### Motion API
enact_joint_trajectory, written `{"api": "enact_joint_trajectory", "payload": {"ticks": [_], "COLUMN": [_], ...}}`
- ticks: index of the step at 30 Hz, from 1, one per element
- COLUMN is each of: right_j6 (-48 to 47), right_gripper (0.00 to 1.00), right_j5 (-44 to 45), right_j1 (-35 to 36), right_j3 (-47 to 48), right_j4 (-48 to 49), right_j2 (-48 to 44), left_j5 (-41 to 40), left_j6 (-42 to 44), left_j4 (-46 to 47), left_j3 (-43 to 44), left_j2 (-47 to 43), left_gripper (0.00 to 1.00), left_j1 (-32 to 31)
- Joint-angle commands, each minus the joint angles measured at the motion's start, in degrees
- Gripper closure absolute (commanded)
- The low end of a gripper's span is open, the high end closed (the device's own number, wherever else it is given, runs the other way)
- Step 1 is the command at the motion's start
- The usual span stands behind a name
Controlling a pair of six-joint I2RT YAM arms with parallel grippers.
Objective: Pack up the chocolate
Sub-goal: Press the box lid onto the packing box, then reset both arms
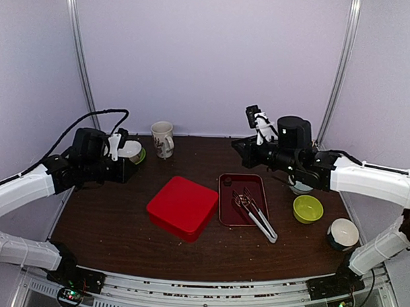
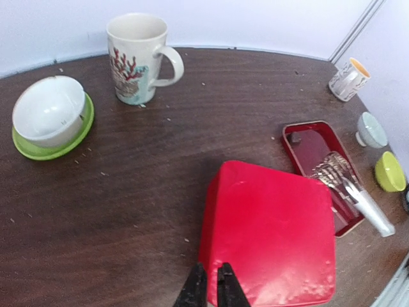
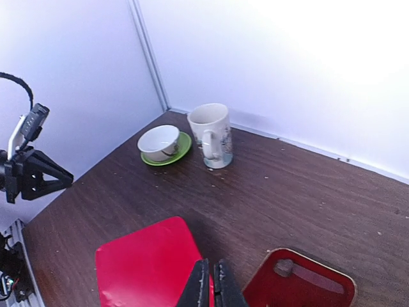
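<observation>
The box (image 1: 183, 206) (shut, with the chocolate outside it, in the red tray) lies dead ahead of the left gripper (image 2: 209, 288) and just left of the right gripper (image 3: 211, 284), both closed and empty.

Dark wood table (image 1: 108, 217) under all items. Closed red box (image 1: 183, 206) set at centre, askew. Shallow red tray (image 1: 254, 185) laid just right of box; metal tongs (image 1: 257, 212) rested in it, one end overhanging near rim. Patterned mug (image 1: 162, 138) stood upright at rear. White bowl (image 1: 129, 151) seated on green saucer (image 1: 142, 155), left of mug. Lime-green bowl (image 1: 307, 208) placed right of tray; dark-sided white bowl (image 1: 343, 234) nearer right edge. Pale blue bowl (image 2: 370, 130) and small orange-lined cup (image 2: 348, 78) seen far right.
</observation>
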Motion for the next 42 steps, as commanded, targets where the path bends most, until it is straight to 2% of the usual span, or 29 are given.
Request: {"api": "enact_joint_trajectory", "payload": {"ticks": [1, 3, 5, 7, 8, 9, 10, 15, 19, 22, 25, 28, 33, 34, 36, 40, 42], "right_j6": [-1.6, -1.7, -2.3, -2.3, -2.3, -2.2, -1.9, -0.6, -0.7, -5.7, -10.5, -12.4, -18.3, -17.9, -18.1, -20.4, -18.4], "right_gripper": [0.87, 0.65, 0.5, 0.23, 0.14, 0.03, 0.0, 0.0, 0.0, 0.0, 0.0, 0.06, 0.09, 0.09, 0.0, 0.0, 0.0], "right_j5": [9.5, 12.2, 14.5, 16.4, 17.3, 19.1, 21.9, 37.0, 45.8, 43.8, 40.0, 37.0, 32.6, 32.2, 32.4, 30.3, 27.0], "right_j1": [-1.7, -2.5, -3.9, -5.4, -6.2, -6.8, -7.4, -10.5, -14.5, -18.0, -21.7, -22.9, -25.3, -26.2, -27.6, -30.1, -32.2], "right_j3": [-6.3, -9.6, -12.5, -15.1, -16.3, -17.1, -17.9, -19.3, -19.9, -24.1, -29.8, -34.1, -47.1, -48.4, -48.4, -48.9, -49.0], "right_j4": [0.5, 1.0, 1.4, 1.6, 1.7, 1.5, 0.9, -0.9, -1.0, 5.6, 10.8, 14.2, 38.1, 41.1, 44.3, 51.5, 53.9], "right_j2": [-7.4, -10.5, -13.3, -15.8, -16.8, -17.8, -18.5, -20.1, -19.7, -20.5, -20.8, -20.0, -18.2, -17.1, -15.2, -11.7, -9.8], "left_j5": [-2.3, -2.5, -5.6, -9.7, -11.0, -12.6, -14.5, -31.0, -32.9, -36.5, -36.7, -35.1, -29.9, -29.5, -28.2, -26.9, -26.4], "left_j6": [5.2, 5.3, 4.8, 4.8, 5.0, 5.3, 5.7, 8.6, 17.8, 23.7, 25.3, 25.2, 24.5, 24.5, 24.5, 24.9, 25.5], "left_j4": [3.6, 6.0, 7.3, 9.0, 9.7, 10.1, 10.3, 10.5, 25.8, 37.3, 38.8, 42.0, 48.1, 49.5, 51.1, 52.6, 54.1], "left_j3": [0.1, -1.9, -3.2, -4.3, -4.7, -4.8, -4.8, -4.2, -11.3, -18.1, -18.6, -19.8, -21.6, -21.7, -21.8, -20.6, -20.0], "left_j2": [-1.1, -2.4, -3.7, -4.8, -5.1, -5.3, -5.3, -4.7, -6.3, -5.0, -1.5, 2.1, 7.3, 8.1, 10.0, 12.9, 14.0], "left_gripper": [0.79, 0.65, 0.36, 0.14, 0.04, 0.02, 0.02, 0.02, 0.02, 0.02, 0.02, 0.02, 0.02, 0.02, 0.02, 0.03, 0.03], "left_j1": [5.4, 8.9, 10.6, 10.8, 10.9, 10.9, 11.0, 11.9, 14.2, 15.0, 17.6, 19.9, 23.3, 23.7, 24.5, 25.5, 25.8]}}
